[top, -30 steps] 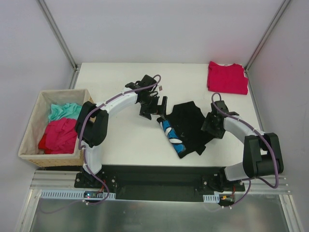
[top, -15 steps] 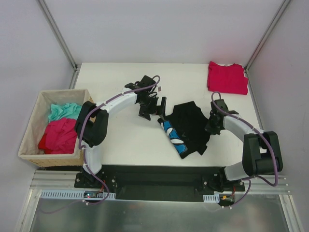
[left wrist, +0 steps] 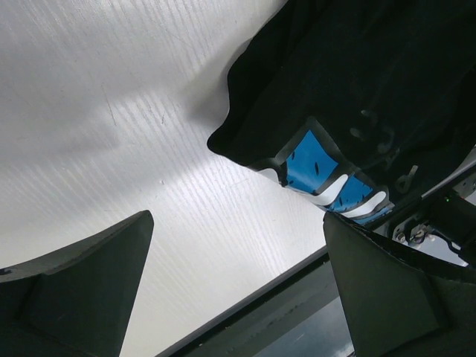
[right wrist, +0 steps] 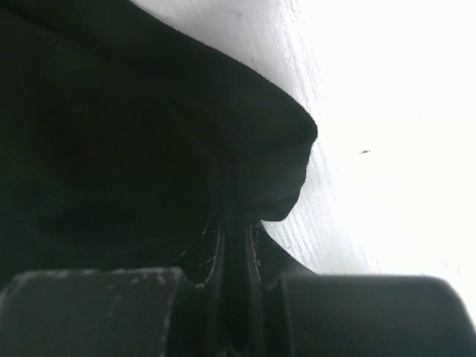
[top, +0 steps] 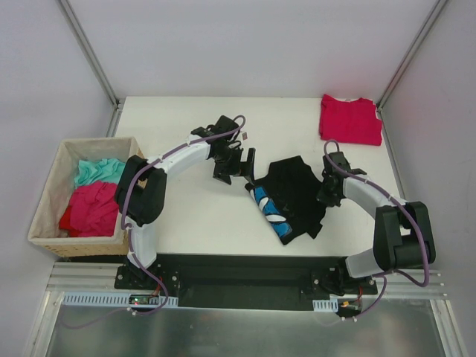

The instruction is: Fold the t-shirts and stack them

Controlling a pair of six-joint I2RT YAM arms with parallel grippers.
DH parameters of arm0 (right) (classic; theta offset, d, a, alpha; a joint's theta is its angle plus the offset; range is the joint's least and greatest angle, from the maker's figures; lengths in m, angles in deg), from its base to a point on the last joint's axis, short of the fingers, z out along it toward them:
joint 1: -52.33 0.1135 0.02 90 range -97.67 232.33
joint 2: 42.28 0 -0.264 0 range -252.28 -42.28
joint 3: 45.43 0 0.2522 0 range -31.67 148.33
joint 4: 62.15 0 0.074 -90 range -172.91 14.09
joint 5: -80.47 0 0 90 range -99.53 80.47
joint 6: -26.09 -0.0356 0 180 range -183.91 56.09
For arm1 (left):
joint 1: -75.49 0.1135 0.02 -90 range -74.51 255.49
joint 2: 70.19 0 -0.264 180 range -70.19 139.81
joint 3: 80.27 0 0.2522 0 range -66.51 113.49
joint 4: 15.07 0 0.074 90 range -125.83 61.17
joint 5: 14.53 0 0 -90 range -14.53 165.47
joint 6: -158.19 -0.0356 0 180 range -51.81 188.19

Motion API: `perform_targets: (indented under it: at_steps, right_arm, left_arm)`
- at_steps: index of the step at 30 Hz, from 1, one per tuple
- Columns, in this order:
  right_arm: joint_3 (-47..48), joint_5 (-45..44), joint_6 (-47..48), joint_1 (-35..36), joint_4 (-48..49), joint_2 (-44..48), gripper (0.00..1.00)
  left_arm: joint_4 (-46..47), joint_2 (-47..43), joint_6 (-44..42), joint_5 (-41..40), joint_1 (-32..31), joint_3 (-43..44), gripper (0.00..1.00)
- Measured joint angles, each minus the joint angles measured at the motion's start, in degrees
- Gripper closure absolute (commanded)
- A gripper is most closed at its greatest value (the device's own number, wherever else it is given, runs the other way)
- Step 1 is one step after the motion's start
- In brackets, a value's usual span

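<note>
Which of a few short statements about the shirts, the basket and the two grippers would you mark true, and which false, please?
1. The right gripper is shut on an edge of the black shirt. True.
2. The left gripper grips the black shirt too. False: it is open, next to the shirt, holding nothing.
3. The red shirt lies folded at the far right corner of the table. True.
4. The black shirt is stacked on the red shirt. False: they lie apart, the black one nearer the arms.
5. The basket is empty. False: it holds a teal cloth and a pinkish-red cloth.
</note>
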Motion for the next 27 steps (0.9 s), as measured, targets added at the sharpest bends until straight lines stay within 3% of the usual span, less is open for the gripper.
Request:
perform_targets:
  at_steps: [3, 7, 27]
  right_arm:
    - [0.59, -0.92, 0.02, 1.18, -0.61, 0.0, 0.99]
    - [1.84, -1.31, 0.22, 2.12, -1.16, 0.0, 0.99]
    - [2.23, -2.89, 0.87, 4.02, -1.66, 2.19, 0.99]
  left_arm:
    - [0.2, 0.52, 0.04, 0.2, 0.0, 0.0, 0.02]
    - [1.81, 2.78, 1.09, 1.14, -0.04, -0.02, 0.14]
    - [9.35, 10.71, 6.01, 5.68, -0.81, 5.18, 0.13]
